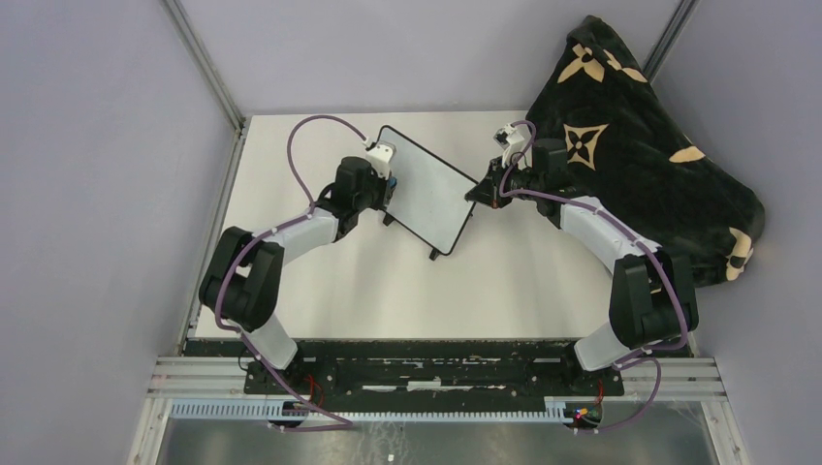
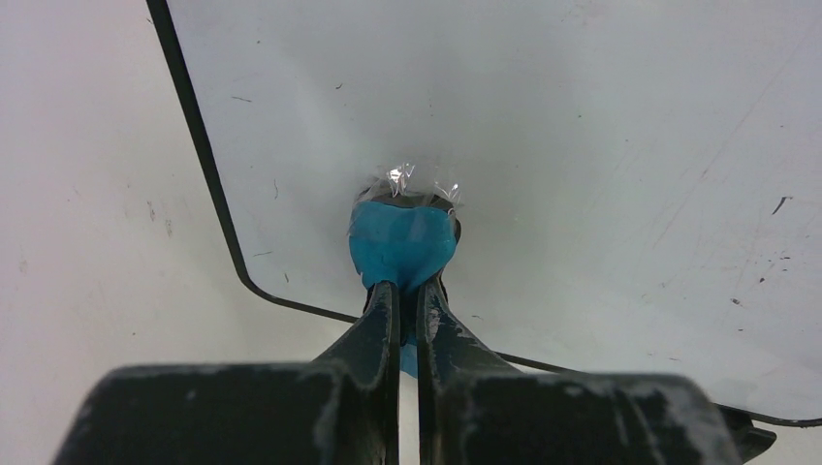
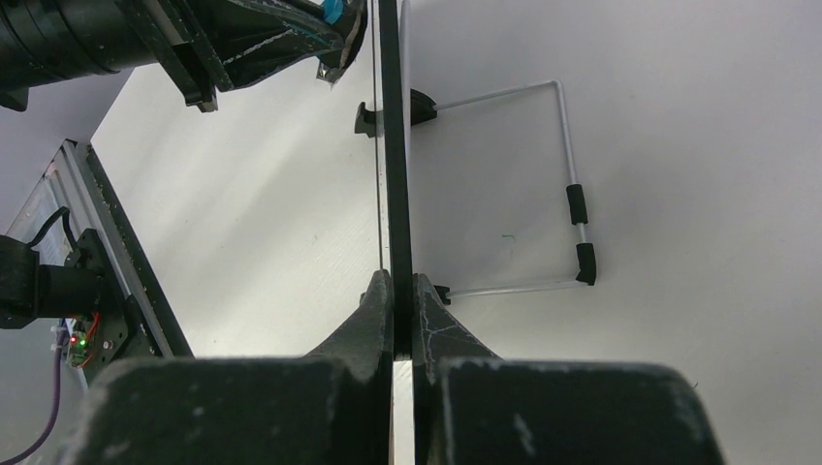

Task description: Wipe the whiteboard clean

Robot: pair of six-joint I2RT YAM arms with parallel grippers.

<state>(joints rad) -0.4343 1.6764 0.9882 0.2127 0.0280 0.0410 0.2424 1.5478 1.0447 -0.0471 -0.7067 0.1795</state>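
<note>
Your left gripper point(image 2: 408, 294) is pinched on a soft blue pad point(image 2: 402, 242) with crinkled tape point(image 2: 399, 177) at its tip, pressed to the glossy, speckled whiteboard point(image 1: 426, 189) just ahead. Your right gripper point(image 3: 395, 288) clamps the board's thin black frame edge-on, with matte tabletop point(image 3: 679, 368) on either side.

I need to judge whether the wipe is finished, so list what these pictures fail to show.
- Left wrist: the blue pad in the left end effector hides the whiteboard patch beneath it; picture edges cut off the board's far side.
- Right wrist: the board is edge-on in the right end effector, so its face is hidden.
- Top external: fine residue would be too small to see.
</note>
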